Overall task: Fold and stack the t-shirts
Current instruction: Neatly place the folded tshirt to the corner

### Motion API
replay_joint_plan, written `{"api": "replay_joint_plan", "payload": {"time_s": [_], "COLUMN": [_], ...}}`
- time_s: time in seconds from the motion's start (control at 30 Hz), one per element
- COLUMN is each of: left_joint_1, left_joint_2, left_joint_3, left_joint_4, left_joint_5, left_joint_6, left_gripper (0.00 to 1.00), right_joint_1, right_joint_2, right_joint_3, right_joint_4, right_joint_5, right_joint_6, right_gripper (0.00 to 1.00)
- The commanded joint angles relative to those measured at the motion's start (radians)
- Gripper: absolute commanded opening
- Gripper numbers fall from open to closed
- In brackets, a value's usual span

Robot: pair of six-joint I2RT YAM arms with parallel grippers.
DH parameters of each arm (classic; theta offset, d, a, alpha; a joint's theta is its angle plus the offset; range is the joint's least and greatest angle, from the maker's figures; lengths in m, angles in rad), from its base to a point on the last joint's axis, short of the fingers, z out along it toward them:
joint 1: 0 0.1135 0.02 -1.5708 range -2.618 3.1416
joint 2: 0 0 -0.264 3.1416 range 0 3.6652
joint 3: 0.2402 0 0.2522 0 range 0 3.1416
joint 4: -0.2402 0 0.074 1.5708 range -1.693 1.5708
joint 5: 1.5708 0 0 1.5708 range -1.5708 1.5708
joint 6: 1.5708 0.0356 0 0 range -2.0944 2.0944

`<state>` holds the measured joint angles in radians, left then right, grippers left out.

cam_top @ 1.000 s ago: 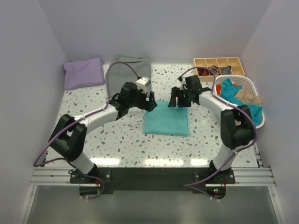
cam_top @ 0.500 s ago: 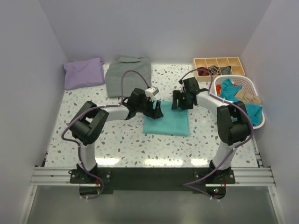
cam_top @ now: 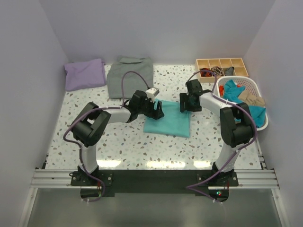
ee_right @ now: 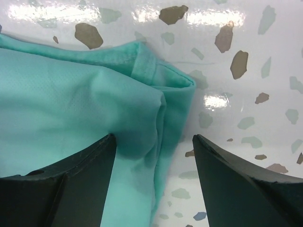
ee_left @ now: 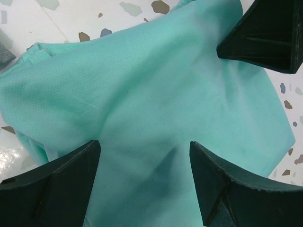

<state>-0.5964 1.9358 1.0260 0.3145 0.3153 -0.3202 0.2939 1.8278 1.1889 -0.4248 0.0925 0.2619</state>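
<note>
The turquoise-green t-shirt (cam_top: pixel 168 124) lies folded into a rectangle on the speckled table. My left gripper (cam_top: pixel 157 112) is open and low over its far left part; in the left wrist view the cloth (ee_left: pixel 142 94) fills the gap between the fingers (ee_left: pixel 52 189) of the gripper (ee_left: pixel 144 182). My right gripper (cam_top: pixel 185 105) is open at the shirt's far right corner. In the right wrist view the gripper (ee_right: pixel 154 182) straddles the folded edge (ee_right: pixel 161 123), one finger on cloth and one over bare table. The lavender-purple t-shirt (cam_top: pixel 85 74) lies folded at the far left.
A grey folded garment (cam_top: pixel 130 75) lies at the back, left of centre. A white basket (cam_top: pixel 261 97) with several crumpled clothes stands at the right. A wooden compartment tray (cam_top: pixel 222 63) sits behind it. Walls close in the left, back and right.
The left arm has come down from a raised pose onto the shirt's far left part. The right gripper has shifted right to the far right corner. The shirt's far edge has shifted slightly.
</note>
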Motion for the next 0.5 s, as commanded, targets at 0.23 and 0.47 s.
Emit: {"api": "replay_joint_plan", "payload": {"time_s": [0.23,0.47], "left_joint_1": [0.009,0.049], "left_joint_2": [-0.311,-0.343], "left_joint_3": [-0.017,-0.139], "left_joint_4": [-0.090,-0.121], "left_joint_5": [-0.100,-0.179], "left_joint_6": [0.069,0.047], "left_gripper": [0.95,1.00], "right_joint_1": [-0.007,-0.007], "right_joint_2": [-0.288,-0.357], "right_joint_3": [-0.057,-0.055], "right_joint_4": [0.011,-0.020], "right_joint_5": [-0.043,-0.073], "right_joint_6": [-0.032,-0.042], "right_gripper": [0.73,0.74]}}
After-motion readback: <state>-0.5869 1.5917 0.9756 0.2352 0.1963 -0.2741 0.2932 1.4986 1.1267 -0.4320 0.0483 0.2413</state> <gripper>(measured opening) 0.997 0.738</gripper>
